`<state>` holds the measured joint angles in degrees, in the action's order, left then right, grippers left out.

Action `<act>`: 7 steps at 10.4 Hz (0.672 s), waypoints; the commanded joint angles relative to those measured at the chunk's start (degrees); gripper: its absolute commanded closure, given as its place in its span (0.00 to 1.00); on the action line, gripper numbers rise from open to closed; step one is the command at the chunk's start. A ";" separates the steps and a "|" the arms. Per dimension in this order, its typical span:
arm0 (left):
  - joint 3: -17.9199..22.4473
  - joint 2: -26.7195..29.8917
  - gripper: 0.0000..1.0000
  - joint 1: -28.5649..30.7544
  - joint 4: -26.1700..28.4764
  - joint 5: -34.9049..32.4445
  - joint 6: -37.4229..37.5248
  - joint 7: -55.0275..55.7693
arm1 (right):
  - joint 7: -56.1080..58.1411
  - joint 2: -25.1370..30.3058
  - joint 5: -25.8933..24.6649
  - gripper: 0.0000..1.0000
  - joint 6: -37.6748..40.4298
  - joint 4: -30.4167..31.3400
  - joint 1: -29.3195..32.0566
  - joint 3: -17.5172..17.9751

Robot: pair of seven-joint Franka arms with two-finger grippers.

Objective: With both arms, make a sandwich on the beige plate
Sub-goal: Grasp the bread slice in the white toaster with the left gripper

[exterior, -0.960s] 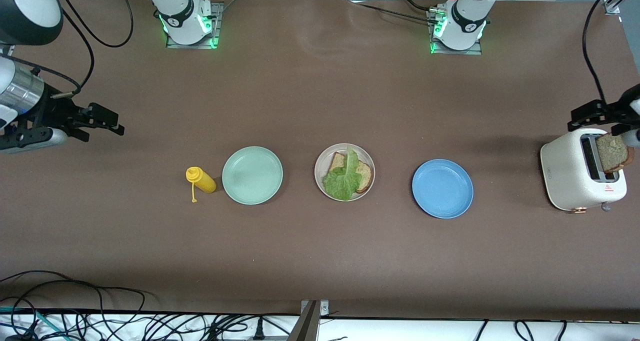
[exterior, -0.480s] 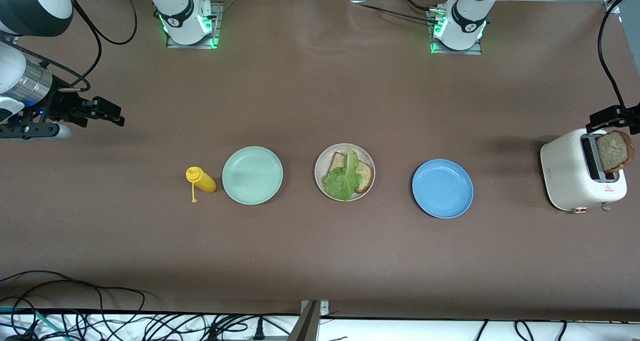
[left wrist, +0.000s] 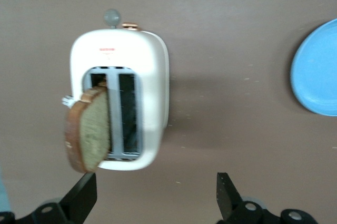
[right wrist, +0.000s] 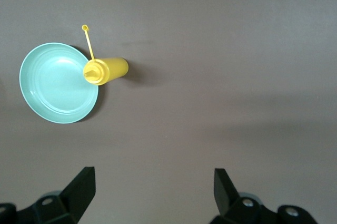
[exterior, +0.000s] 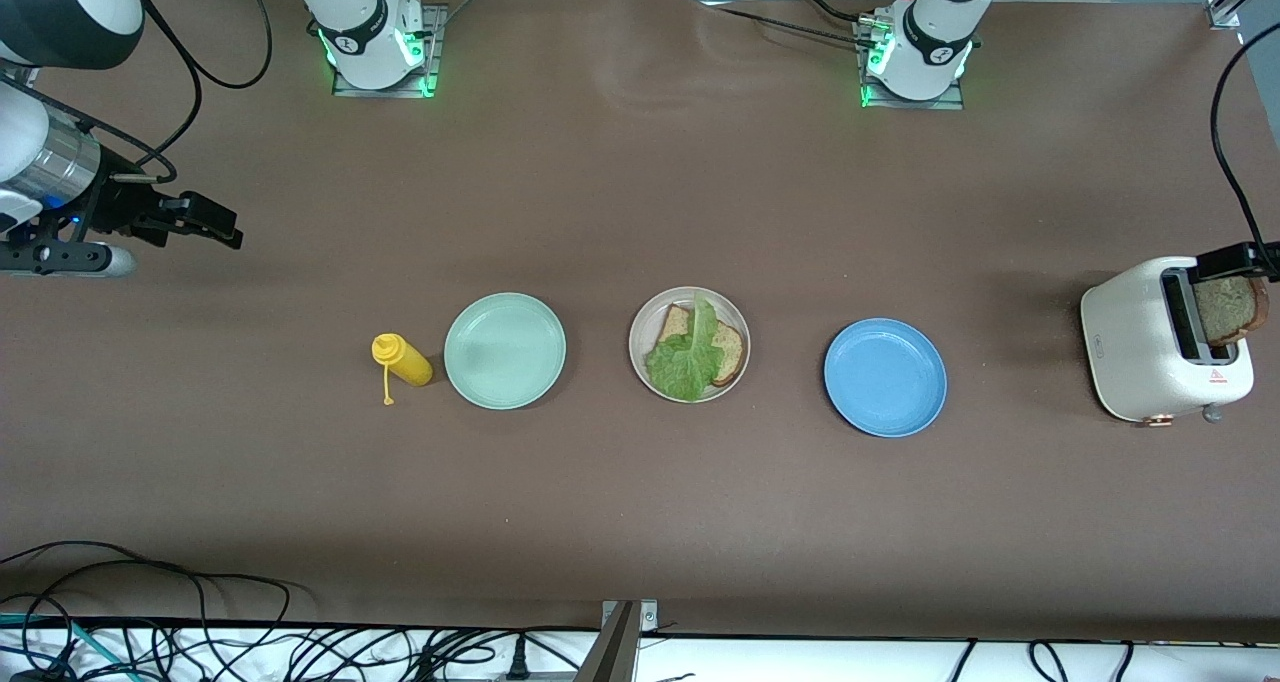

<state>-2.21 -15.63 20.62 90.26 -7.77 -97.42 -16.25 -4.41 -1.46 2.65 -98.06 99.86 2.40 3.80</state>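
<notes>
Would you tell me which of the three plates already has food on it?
The beige plate, between the mint-green plate and blue plate, holds bread and lettuce.

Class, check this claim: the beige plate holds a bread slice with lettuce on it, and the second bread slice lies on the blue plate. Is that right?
Not quite. The blue plate holds nothing; the second bread slice stands in the toaster, as the left wrist view shows. The beige plate does hold a bread slice under lettuce.

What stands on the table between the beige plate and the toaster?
In the front view, only the blue plate lies between the beige plate and the toaster; otherwise bare tabletop.
</notes>
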 commanded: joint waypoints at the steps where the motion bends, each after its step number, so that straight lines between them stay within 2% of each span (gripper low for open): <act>1: -0.43 -2.55 0.00 3.10 -1.32 -3.38 -1.27 -5.70 | -2.27 0.49 -2.73 0.00 2.35 -2.12 -0.37 1.03; 4: -0.61 -7.38 0.00 8.90 -1.23 -2.87 -7.94 -16.33 | -8.50 0.66 -6.51 0.00 5.24 -3.69 -0.73 2.34; 6: -0.52 -10.02 0.00 9.79 -1.49 -2.77 -8.22 -16.80 | -8.51 0.84 -6.70 0.00 5.69 -4.76 -0.65 2.44; 7: -0.61 -10.64 0.18 9.88 -1.75 -2.69 -8.22 -16.19 | -8.16 0.84 -7.05 0.00 5.86 -4.76 -0.47 2.09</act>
<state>-2.20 -24.97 30.45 90.21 -9.72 -105.90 -31.91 -11.76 -0.95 -3.10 -93.64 95.91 1.85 6.15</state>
